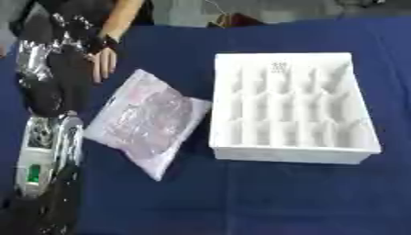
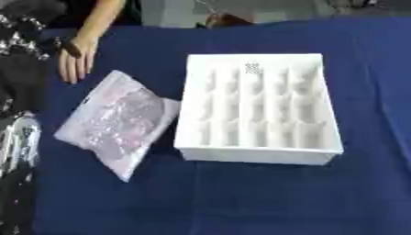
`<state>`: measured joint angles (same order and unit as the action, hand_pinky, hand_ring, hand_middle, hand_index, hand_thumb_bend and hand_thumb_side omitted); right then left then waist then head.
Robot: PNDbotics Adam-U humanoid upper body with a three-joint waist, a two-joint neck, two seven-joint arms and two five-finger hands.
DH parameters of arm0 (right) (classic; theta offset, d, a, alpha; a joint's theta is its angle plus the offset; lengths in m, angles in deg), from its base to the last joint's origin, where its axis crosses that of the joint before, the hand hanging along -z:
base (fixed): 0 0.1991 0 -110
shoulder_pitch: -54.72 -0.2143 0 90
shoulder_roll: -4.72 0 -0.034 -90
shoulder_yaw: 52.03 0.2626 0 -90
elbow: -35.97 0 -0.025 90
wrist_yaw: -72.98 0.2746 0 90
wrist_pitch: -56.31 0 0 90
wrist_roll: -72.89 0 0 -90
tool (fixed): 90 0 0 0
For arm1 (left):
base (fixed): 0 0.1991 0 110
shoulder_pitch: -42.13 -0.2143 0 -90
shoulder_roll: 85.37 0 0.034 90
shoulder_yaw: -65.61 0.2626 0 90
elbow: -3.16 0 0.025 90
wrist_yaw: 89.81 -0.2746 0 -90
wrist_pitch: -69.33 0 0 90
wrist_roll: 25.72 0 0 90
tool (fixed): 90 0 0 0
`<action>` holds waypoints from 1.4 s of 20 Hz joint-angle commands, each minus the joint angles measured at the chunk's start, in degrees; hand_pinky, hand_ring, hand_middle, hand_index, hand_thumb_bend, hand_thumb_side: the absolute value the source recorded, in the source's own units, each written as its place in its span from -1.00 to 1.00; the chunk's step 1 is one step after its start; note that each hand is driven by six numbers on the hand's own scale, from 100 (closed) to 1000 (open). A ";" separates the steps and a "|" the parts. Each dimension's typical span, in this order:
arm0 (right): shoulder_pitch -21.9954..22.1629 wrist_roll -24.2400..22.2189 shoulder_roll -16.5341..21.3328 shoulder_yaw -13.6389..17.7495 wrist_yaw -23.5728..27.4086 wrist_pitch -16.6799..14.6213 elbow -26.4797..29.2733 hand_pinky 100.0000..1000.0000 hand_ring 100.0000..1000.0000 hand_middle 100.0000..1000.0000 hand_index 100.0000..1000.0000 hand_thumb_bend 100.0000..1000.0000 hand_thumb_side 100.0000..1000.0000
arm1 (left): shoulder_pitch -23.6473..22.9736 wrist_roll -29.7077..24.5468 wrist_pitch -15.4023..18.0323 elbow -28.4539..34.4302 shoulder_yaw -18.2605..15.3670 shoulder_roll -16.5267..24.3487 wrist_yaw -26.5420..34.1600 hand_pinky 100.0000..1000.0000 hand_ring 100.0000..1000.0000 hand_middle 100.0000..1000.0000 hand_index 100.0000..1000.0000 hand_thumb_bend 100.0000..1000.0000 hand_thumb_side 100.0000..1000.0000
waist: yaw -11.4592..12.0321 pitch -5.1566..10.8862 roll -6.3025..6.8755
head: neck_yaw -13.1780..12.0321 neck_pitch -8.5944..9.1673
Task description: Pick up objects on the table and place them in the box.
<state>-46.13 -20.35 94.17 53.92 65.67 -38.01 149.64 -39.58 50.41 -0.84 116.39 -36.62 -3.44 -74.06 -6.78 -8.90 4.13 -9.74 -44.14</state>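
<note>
A dark blue cloth-covered table [image 1: 265, 197] fills the view. On it, well to the right of the robot's left arm, lies a white box [image 1: 293, 153] with rows of open compartments inside. Between box and arm lies a flat clear plastic bag [image 1: 144, 121] with pinkish contents, one corner nearly touching the box's left wall. The left hand [image 1: 48, 137] shows at the left edge; whether its fingers are spread or curled I cannot tell. A person's bare hand [image 1: 104, 64] rests on the cloth beyond the bag.
</note>
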 commanded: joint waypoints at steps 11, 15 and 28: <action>-0.20 -0.25 0.92 -0.01 0.18 -0.20 0.92 -0.10 0.22 0.47 0.90 -1.00 0.51 | -0.09 -2.05 -3.48 -9.07 -1.34 0.29 -11.12 -0.34 0.74 0.55 0.70 -0.94 1.00 | -0.02 0.48 -0.27 | 0.04 0.02; -0.21 -0.24 0.91 0.00 0.20 -0.22 0.92 -0.10 0.22 0.47 0.90 -1.00 0.50 | -0.10 -2.55 -3.25 -9.20 -1.27 0.24 -11.99 -0.34 0.73 0.54 0.70 -0.95 1.00 | -0.05 0.49 -0.26 | 0.04 0.02; -0.20 -0.19 0.94 0.01 0.17 -0.19 0.92 -0.10 0.21 0.47 0.90 -1.00 0.50 | -0.15 -2.94 -2.58 -9.04 -1.40 0.20 -13.73 -0.34 0.72 0.53 0.70 -0.98 1.00 | -0.11 0.47 -0.25 | -0.24 0.02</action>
<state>-46.13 -20.54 94.17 53.88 65.75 -38.13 149.64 -40.06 47.54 -3.64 106.41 -37.81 -3.56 -87.48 -6.90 -8.93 4.13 -9.73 -44.15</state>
